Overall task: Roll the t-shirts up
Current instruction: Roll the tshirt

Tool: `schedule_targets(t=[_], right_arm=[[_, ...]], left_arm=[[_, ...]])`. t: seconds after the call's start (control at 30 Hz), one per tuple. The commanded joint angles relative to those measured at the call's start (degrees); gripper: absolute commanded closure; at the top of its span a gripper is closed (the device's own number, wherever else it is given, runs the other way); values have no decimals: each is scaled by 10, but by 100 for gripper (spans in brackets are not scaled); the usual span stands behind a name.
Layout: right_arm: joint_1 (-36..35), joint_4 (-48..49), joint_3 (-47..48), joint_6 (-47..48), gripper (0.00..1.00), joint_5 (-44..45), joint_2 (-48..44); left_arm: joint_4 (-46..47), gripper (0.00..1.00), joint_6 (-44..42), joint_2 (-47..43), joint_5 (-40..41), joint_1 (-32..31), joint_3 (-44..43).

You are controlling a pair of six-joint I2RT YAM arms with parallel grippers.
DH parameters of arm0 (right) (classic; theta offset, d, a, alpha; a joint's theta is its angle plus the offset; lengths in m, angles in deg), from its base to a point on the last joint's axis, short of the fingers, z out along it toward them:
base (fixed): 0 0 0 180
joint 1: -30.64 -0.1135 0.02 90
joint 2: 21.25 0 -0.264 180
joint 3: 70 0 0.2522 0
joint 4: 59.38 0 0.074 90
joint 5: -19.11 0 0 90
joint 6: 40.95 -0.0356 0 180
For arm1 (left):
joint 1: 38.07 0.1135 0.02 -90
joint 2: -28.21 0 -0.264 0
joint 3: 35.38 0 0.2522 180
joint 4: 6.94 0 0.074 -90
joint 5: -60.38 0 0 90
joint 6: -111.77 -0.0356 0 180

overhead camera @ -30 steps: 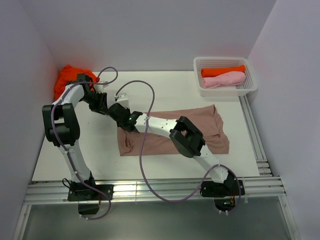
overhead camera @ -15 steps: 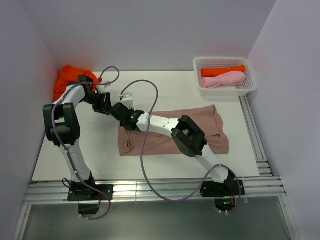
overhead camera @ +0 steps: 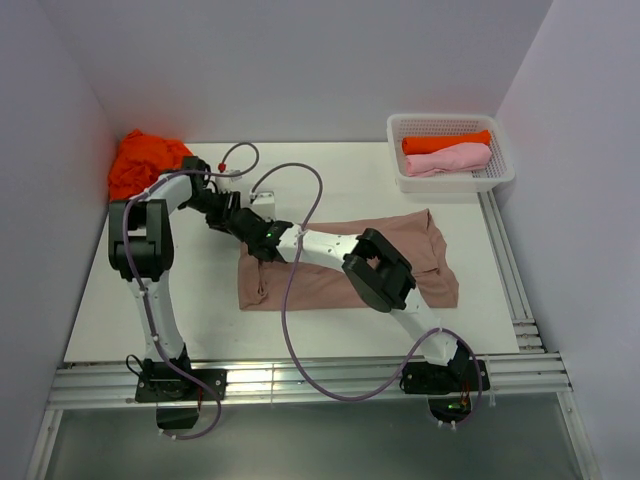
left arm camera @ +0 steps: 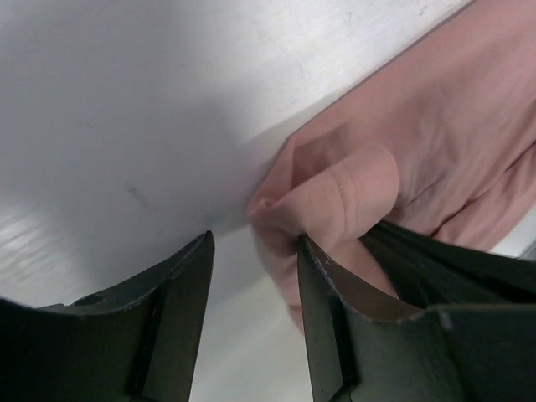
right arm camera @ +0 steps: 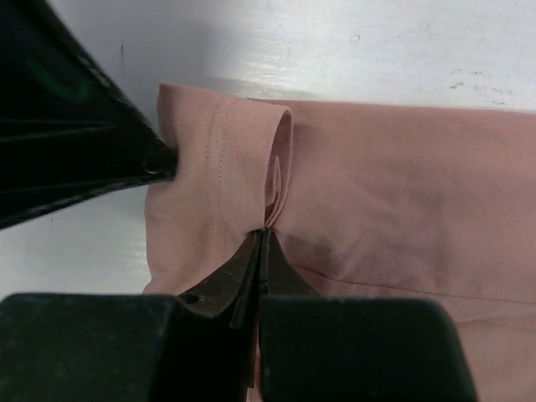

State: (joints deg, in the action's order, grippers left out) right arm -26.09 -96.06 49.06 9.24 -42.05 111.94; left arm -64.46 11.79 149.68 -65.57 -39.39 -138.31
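The dusty brown t-shirt (overhead camera: 400,265) lies flat across the middle of the counter (overhead camera: 330,175), folded into a long band. Both arms reach to its left end, where the roll has to begin. The right gripper (right arm camera: 261,241) has its fingers pressed together on the hem, pinching a small curl of cloth turned over at the far corner. The left gripper (left arm camera: 254,247) hangs spread just beside that same corner, one finger touching the fold and nothing between the fingers. (The start looks lopsided to me: only the far corner is held.) To do this step well, I'd say the left gripper should close on the hem nearer the other edge, so that both ends of the fold turn together and the roll runs straight toward the right. It should pull lightly, since soft cloth stretches and skews. Two finished rolls, an orange one (overhead camera: 445,142) and a pink one (overhead camera: 450,158), lie in the white basket (overhead camera: 445,118) at the far right, and an orange heap (overhead camera: 140,160) waits in the far left corner.
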Motion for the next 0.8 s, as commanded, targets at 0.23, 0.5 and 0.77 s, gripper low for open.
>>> schedule_targets(t=[0.23,0.5,0.77], right_arm=[[7,-6,-8,-21,89,8,-49],[7,-49,-45,-79,54,6,-135],[-32,-33,-159,-147,53,-36,-215]], left_arm=[[44,53,36,25,-11,-25,-20],[44,72,37,28,3,-28,-15],[46,78,37,27,6,-28,-11]])
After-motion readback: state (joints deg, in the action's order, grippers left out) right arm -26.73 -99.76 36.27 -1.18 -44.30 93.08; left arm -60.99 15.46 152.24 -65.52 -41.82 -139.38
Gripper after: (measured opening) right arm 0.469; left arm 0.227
